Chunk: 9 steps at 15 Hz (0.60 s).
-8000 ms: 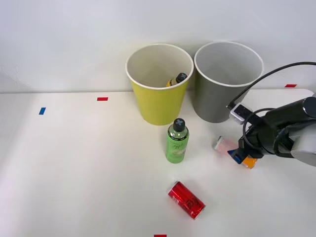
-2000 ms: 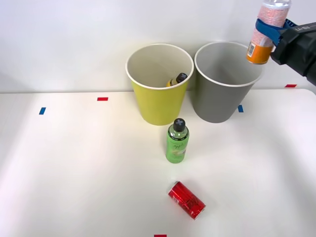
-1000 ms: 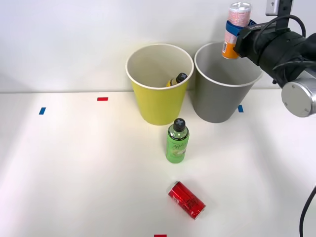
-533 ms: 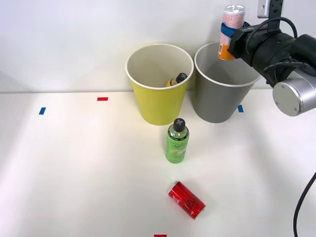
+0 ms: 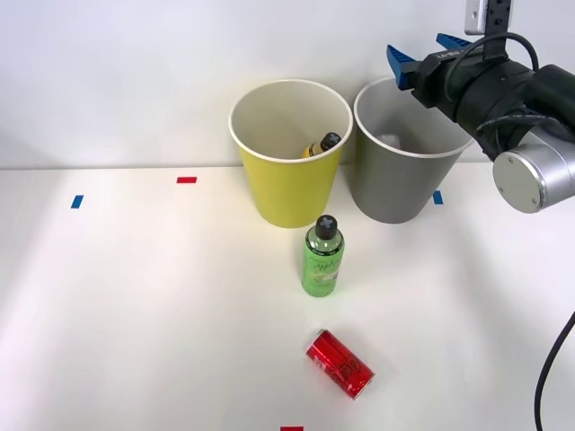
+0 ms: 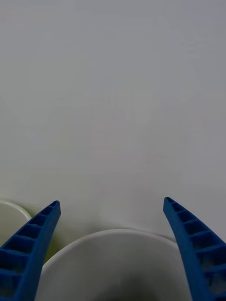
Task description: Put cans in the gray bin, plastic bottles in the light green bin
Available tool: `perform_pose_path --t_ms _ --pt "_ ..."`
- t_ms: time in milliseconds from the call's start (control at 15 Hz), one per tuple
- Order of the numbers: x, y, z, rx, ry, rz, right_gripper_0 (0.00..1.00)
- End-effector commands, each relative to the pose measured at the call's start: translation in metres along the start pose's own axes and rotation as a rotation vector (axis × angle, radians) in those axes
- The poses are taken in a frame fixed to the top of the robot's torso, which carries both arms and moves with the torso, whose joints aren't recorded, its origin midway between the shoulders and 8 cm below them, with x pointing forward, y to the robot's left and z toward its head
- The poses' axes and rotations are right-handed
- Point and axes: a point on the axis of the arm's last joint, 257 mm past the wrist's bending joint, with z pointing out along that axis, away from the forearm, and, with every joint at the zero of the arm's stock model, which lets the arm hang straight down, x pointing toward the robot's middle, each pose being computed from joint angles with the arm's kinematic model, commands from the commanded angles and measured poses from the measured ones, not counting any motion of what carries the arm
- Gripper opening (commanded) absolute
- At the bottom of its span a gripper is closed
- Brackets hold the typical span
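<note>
Green bottle [image 5: 322,261] label upright, writing illegible

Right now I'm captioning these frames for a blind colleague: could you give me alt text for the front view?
The right gripper hangs open above the gray bin, beside the light green bin holding a yellowish bottle. On the white table, a green bottle stands upright and a red can lies on its side.

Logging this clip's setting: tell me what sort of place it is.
Probably a robot test bench: a bare white table against a plain wall, tape marks, two bins, and staged drinks containers.
</note>
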Motion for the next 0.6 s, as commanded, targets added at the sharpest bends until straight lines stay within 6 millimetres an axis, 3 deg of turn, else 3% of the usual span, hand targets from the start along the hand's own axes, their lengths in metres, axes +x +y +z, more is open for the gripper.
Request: perform_pose_path --t_ms 67,333,600 --pt "-0.002 0.001 0.0 -0.003 -0.008 0.0 1.0" --pt "-0.001 -0.001 -0.011 -0.011 -0.083 0.004 1.0" --pt "0.005 0.013 -0.058 -0.05 -0.22 0.04 1.0"
